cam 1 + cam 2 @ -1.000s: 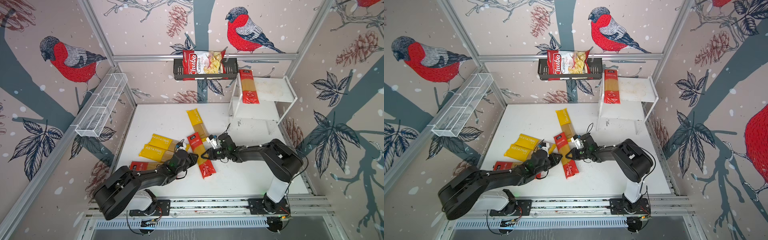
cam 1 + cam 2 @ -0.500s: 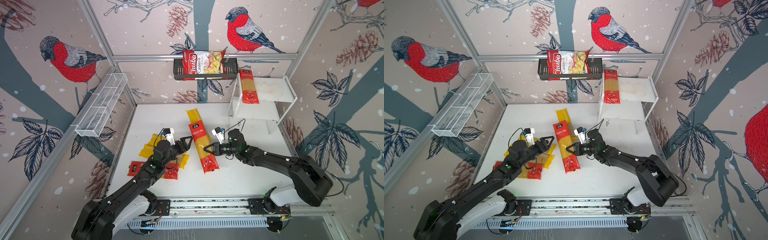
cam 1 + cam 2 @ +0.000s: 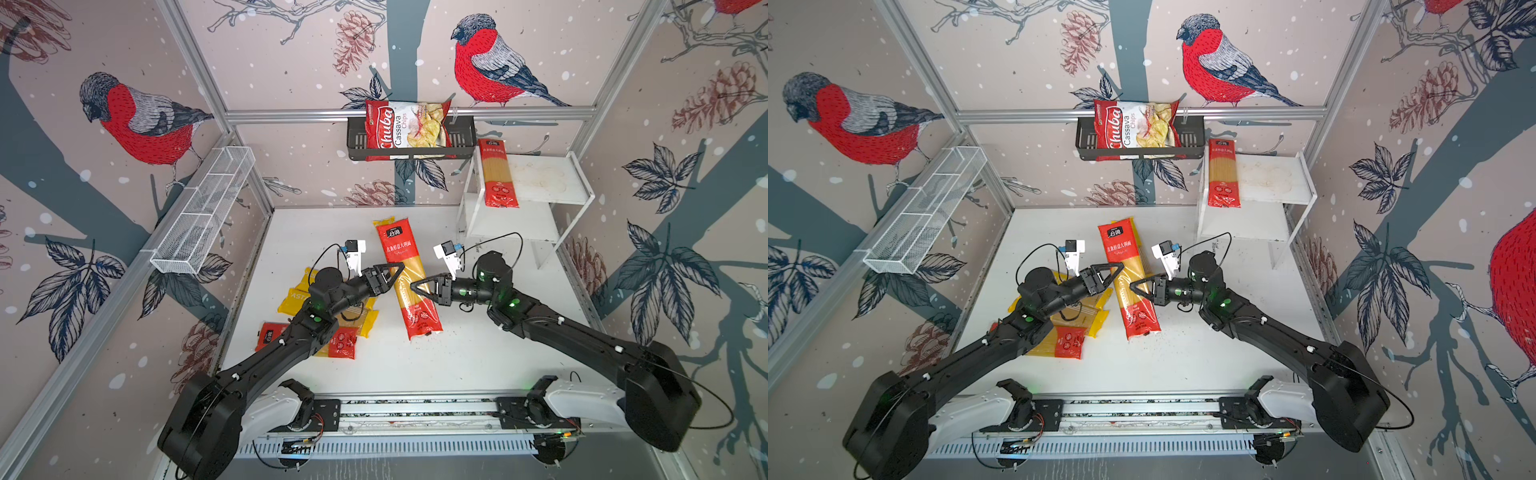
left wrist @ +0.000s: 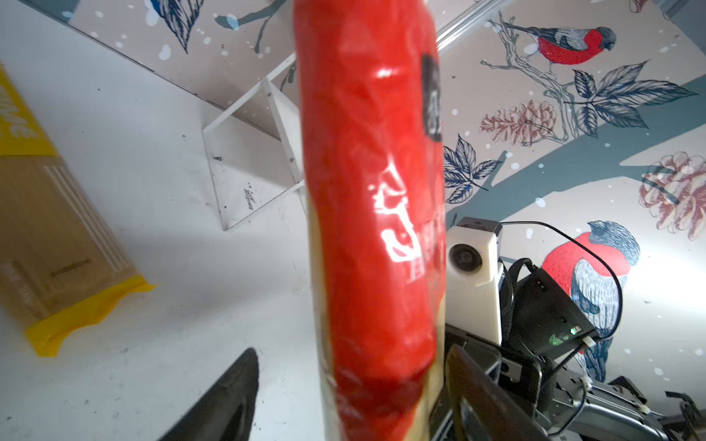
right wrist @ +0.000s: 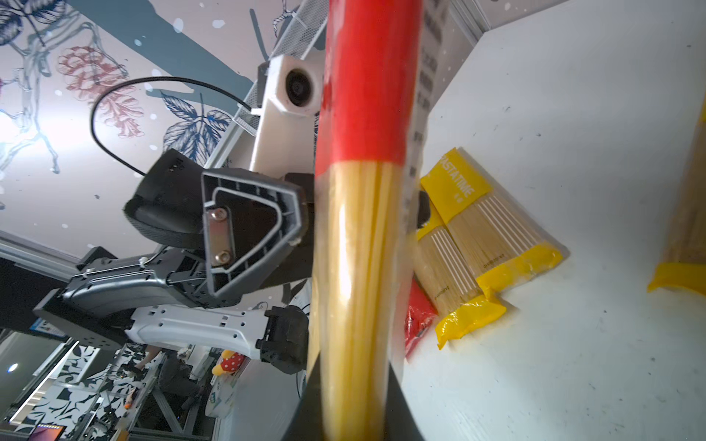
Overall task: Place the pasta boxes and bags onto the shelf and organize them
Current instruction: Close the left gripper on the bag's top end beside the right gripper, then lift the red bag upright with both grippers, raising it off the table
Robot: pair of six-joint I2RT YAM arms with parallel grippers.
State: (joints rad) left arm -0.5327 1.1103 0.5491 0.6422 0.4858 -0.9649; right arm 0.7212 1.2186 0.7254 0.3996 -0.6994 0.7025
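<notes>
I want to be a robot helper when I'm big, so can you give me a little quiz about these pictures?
1. True or false: a red pack lies on the shelf's top board.
2. Fill in: the right gripper is shut on a lifted ___.
3. The chips bag sits in the: A black basket, B shelf, C right gripper.
Key: 1 true. 2 pasta pack. 3 A.

chips bag (image 3: 405, 126) in blk basket (image 3: 463, 139), back wall | wht mesh basket (image 3: 203, 212), side wall
</notes>
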